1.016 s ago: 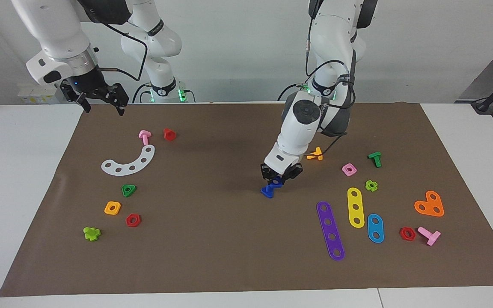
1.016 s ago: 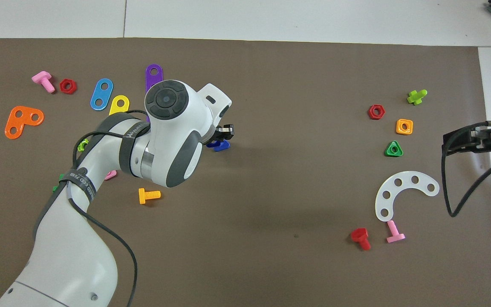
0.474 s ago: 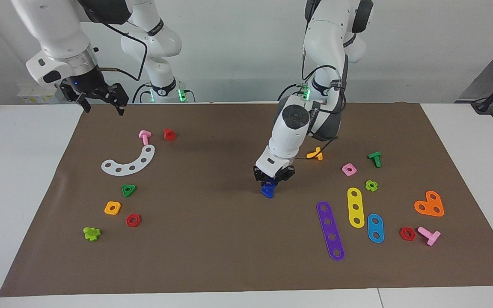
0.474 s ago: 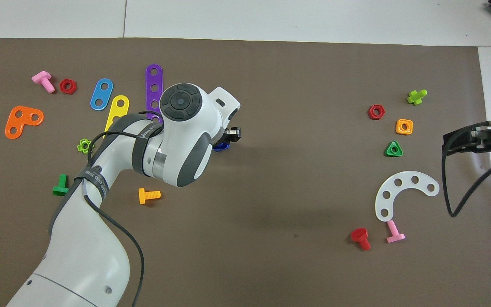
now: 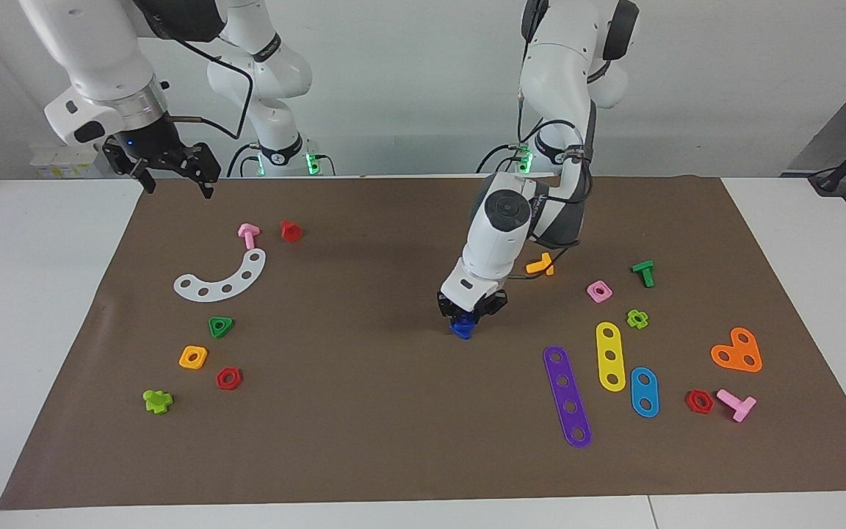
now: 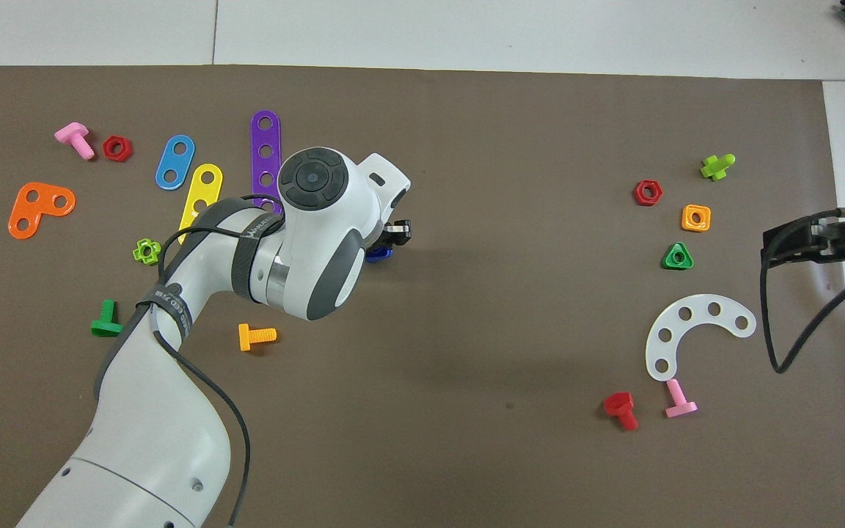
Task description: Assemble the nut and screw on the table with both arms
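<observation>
Reaching down over the middle of the brown mat (image 5: 364,441), the left gripper (image 5: 470,311) sits low on a blue piece (image 5: 460,328) that rests on the mat, its black fingers (image 5: 446,305) close either side of the top of the piece. Whether they actually pinch it I cannot tell, nor whether this blue piece is the screw, the nut or both (the gripper covers most of it, only a small blue edge (image 6: 378,254) shows from overhead). The left arm (image 6: 305,235) comes in from its own end and bends over the mat, hiding part of the purple strip (image 5: 567,395). The right gripper (image 5: 172,167) hangs in the air above the mat's edge at the right arm's end of the table (image 5: 34,294), waiting, fingers spread apart and holding nothing. Loose parts around the blue piece: the orange bolt (image 5: 540,264) nearer to the robots, the pink square nut (image 5: 599,291), green bolt (image 5: 643,272) and lime cross nut (image 5: 637,318) toward the left arm's end, with the yellow strip (image 5: 610,356), blue oval strip (image 5: 644,391) and orange heart plate (image 5: 737,351) close by. At the right arm's end lie the white curved strip (image 5: 223,278), a pink bolt (image 5: 248,234), a red bolt (image 5: 291,230), the green triangle nut (image 5: 221,326) and orange square nut (image 5: 193,357).
</observation>
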You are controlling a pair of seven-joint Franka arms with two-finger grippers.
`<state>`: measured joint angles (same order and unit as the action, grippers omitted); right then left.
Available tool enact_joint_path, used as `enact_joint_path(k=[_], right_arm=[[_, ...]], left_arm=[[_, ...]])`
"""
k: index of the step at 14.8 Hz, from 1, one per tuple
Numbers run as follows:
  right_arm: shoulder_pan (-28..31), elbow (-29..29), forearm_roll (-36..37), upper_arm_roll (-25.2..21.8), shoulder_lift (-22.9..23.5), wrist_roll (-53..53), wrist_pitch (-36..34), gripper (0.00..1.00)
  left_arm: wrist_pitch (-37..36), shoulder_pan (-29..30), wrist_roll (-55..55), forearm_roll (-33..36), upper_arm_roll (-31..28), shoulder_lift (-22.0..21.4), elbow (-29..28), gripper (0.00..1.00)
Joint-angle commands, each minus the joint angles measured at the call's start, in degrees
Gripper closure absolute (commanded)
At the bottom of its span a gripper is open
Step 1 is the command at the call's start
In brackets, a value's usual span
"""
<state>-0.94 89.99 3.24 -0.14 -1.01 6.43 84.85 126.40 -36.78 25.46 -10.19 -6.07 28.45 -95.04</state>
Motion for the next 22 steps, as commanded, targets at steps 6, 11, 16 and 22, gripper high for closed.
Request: enact_joint_path(k=[6,11,16,22], right_arm=[[0.7,1.6,-1.2,0.4,-1.4,-0.2,1.2,0.00],[0.7,1.5,-1.2,0.4,-1.4,-0.2,1.2,0.00],[0.7,1.6,-1.2,0.4,-1.4,-0.2,1.2,0.00],[0.7,1.6,-1.2,0.4,-1.4,-0.2,1.2,0.00]], left_arm=[[1.2,-0.8,0.4,2.6,-0.9,-0.1,-0.2,0.00],[-11.1,7.4,-0.3,2.8,-1.3,2.3,12.2,0.00],[-18.2,20.7,-15.5,2.6,-1.3,-6.5,11.6,0.00],[-30.8,27.7,-26.7,11.0,-1.7,-14.0,10.8,0.00]])
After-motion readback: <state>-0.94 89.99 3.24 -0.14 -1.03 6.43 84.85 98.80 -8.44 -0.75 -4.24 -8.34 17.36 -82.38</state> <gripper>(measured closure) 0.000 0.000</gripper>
